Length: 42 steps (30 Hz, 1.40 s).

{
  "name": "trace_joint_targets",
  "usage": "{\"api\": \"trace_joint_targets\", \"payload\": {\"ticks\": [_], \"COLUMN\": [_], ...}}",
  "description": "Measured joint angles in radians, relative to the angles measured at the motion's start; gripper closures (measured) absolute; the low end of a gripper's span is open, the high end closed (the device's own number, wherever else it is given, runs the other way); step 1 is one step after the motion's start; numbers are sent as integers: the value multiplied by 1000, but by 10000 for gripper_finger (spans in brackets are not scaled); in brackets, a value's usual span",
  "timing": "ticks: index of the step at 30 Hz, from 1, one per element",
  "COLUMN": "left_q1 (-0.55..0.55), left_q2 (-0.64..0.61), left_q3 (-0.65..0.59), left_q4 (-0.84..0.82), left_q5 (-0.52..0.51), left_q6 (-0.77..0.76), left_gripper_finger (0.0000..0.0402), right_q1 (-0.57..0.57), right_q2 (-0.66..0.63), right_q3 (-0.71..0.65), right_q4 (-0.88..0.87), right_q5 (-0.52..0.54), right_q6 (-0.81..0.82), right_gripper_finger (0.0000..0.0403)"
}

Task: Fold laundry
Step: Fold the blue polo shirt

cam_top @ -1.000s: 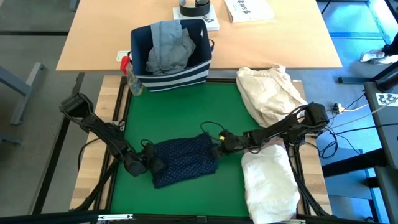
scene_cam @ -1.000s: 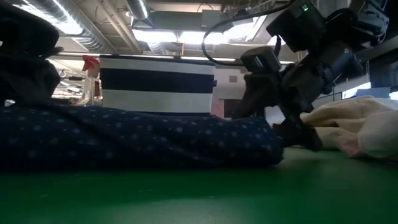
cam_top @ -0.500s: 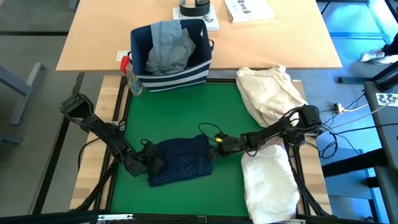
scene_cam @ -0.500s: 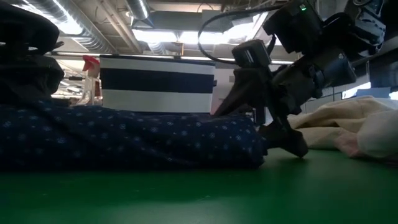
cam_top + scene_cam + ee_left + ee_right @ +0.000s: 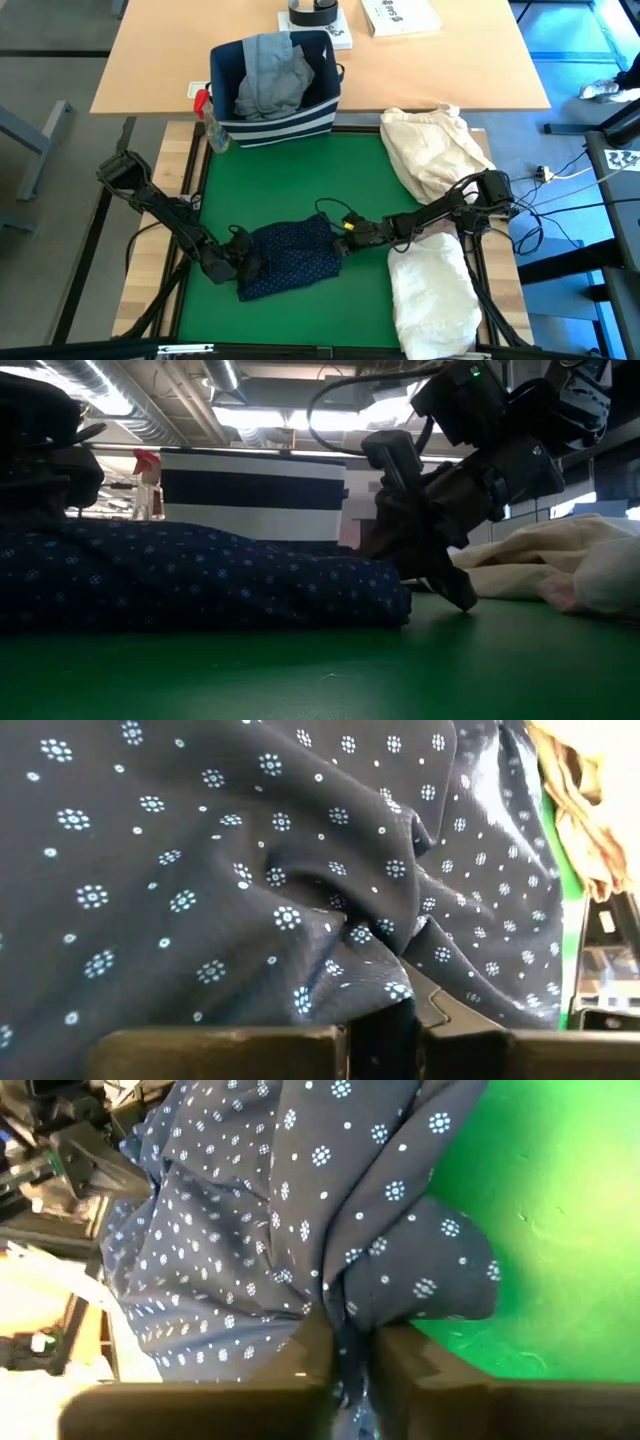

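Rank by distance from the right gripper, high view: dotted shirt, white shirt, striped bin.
1. Navy dotted shirt: the right gripper is shut on its right edge.
2. White shirt: lower right of the green mat, beside that arm.
3. Striped bin: at the mat's far edge, left of centre.

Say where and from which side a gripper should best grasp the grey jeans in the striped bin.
Probably the bunched top fold of the grey jeans, reached from straight above: the garment stands crumpled above the rim of the striped bin, whose walls block any sideways approach.
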Motion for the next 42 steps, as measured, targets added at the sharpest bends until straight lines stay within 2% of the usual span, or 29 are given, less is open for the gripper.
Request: {"api": "trace_joint_targets", "payload": {"ticks": [2, 6, 9, 13, 18, 25, 31, 36, 42], "left_q1": [0, 0, 3, 31, 73, 140, 205, 255, 306], "left_q2": [0, -10, -38, -90, -146, -232, -308, -359, -428], "left_q3": [0, 0, -4, -5, -4, -2, 26, 49, 113], "left_q4": [-1, -1, -15, -27, -30, -29, -31, -51, -95], "left_q5": [11, 34, 60, 110, 170, 271, 346, 480, 568], "left_q6": [14, 19, 40, 88, 165, 278, 418, 508, 625], "left_gripper_finger": [384, 384, 384, 384, 385, 385, 385, 385, 385], "right_q1": [0, 0, 10, 41, 95, 151, 200, 212, 211], "right_q2": [0, -7, -30, -81, -144, -174, -174, -175, -175], "right_q3": [0, -1, -2, -2, 8, 160, 312, 389, 477], "right_q4": [-1, -6, -15, -28, -125, -399, -642, -720, -763], "right_q5": [0, -1, -2, 39, 111, 150, 234, 263, 291], "right_q6": [-19, -23, -24, -12, -8, -33, -16, 33, 50], "right_gripper_finger": [386, 376, 388, 388, 388, 388, 388, 388, 388]}}
